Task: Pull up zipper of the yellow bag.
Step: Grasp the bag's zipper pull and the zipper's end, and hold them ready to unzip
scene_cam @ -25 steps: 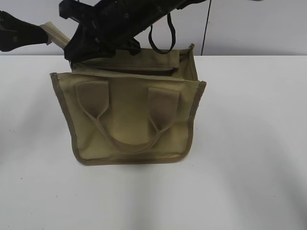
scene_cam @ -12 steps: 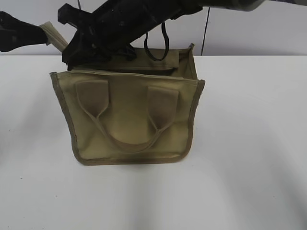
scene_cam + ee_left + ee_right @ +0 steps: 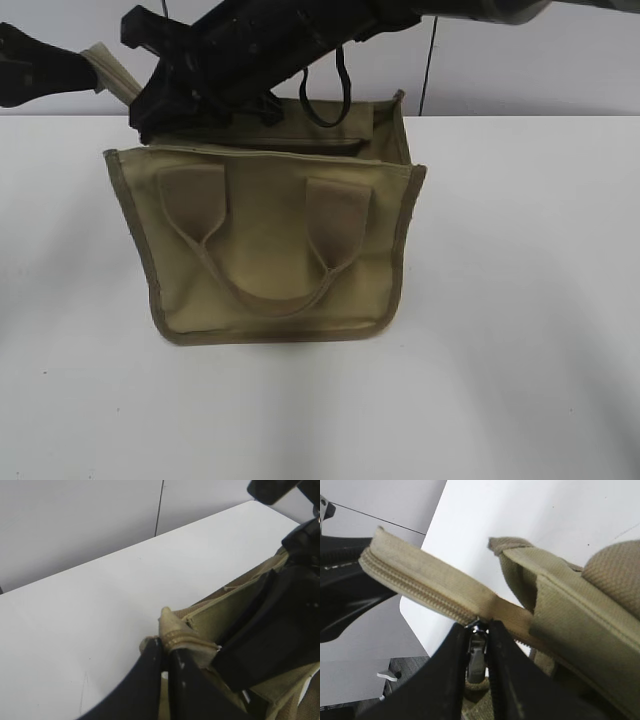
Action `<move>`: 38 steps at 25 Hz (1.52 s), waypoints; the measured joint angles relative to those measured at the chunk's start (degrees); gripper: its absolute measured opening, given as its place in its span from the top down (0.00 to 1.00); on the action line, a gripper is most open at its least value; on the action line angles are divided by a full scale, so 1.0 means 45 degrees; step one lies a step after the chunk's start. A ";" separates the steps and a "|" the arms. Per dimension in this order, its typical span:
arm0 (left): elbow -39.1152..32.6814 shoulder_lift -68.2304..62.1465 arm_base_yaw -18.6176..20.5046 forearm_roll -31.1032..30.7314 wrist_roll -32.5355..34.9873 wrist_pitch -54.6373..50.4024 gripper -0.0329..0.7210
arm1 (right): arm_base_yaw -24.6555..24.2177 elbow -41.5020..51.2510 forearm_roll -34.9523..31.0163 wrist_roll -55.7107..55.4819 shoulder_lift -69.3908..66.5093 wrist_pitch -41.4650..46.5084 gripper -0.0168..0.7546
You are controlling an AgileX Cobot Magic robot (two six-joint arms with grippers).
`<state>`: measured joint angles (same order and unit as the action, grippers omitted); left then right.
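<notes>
The yellow bag point(image 3: 270, 250) stands upright on the white table point(image 3: 520, 300), handles facing me. Its zipper tape point(image 3: 420, 585) stretches out past the bag's back left corner to a fabric tail point(image 3: 108, 68). My left gripper point(image 3: 86, 68) is shut on that tail, and the left wrist view shows its jaws point(image 3: 165, 647) pinching the folded tail end point(image 3: 175, 632). My right gripper point(image 3: 152, 112) reaches across over the bag's top left. In the right wrist view it point(image 3: 480, 632) is shut on the small silver zipper pull point(image 3: 477, 650), just under the tape.
A black cable loop point(image 3: 325, 95) hangs from the right arm over the bag's open top. The table's far edge point(image 3: 520, 115) meets a grey wall. The right arm point(image 3: 280, 620) fills the right of the left wrist view.
The right arm has shifted slightly left along the zipper line with the pull. The bag's top right edge has drawn in a little. The left gripper has stayed put.
</notes>
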<state>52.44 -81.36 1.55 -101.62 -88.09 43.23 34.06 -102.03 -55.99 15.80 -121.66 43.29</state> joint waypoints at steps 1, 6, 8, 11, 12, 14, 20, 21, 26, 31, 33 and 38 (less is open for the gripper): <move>0.0000 0.0000 0.0000 0.0000 0.0000 0.0015 0.96 | 0.0000 0.0000 0.0000 0.0000 0.0000 0.0000 0.84; 0.0000 0.0010 0.0004 0.0000 -0.0016 0.0043 0.96 | 0.0000 0.0000 0.0000 0.0010 0.0000 0.0000 0.83; 0.0000 0.0010 0.0004 0.0000 -0.0016 0.0054 0.96 | 0.0000 0.0000 0.0000 0.0010 0.0000 0.0000 0.83; 0.0000 0.0050 0.0004 0.0000 -0.0026 0.0014 0.96 | 0.0000 0.0000 0.0000 0.0099 0.0000 0.0014 0.83; 0.0000 0.0050 0.0004 0.0000 -0.0026 -0.0064 0.96 | 0.0000 0.0000 0.0000 0.0171 0.0000 0.0072 0.83; 0.0000 0.0080 0.0030 0.0014 -0.0026 -0.0344 0.96 | 0.0000 0.0026 0.0082 0.0268 -0.0006 0.0288 0.83; 0.0000 0.0080 0.0030 0.0014 -0.0030 -0.0297 0.96 | -0.0021 0.0026 0.0082 0.0380 -0.0017 0.0243 0.95; 0.0000 0.0080 0.0030 0.0014 -0.0030 -0.0298 0.96 | -0.0021 0.0026 0.0082 0.0380 -0.0017 0.0183 0.98; 0.0000 0.0080 0.0030 0.0038 -0.0030 -0.0284 0.96 | -0.0021 0.0026 0.0082 0.0394 -0.0022 -0.0012 0.99; 0.0000 0.0080 0.0030 0.0038 -0.0040 -0.0336 0.96 | -0.0035 0.0026 0.0082 0.0394 -0.0022 0.0084 0.99; 0.0000 0.0080 0.0030 0.0038 -0.0085 -0.0440 0.96 | -0.0065 0.0026 0.0082 0.0465 -0.0022 0.0387 0.99; 0.0000 0.0080 0.0018 0.0006 -0.0112 -0.0420 0.96 | -0.0364 0.0026 -0.0217 0.0934 0.0002 0.1459 0.99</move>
<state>52.44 -81.00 1.63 -101.59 -88.60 41.34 32.42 -101.91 -56.96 20.00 -121.65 49.86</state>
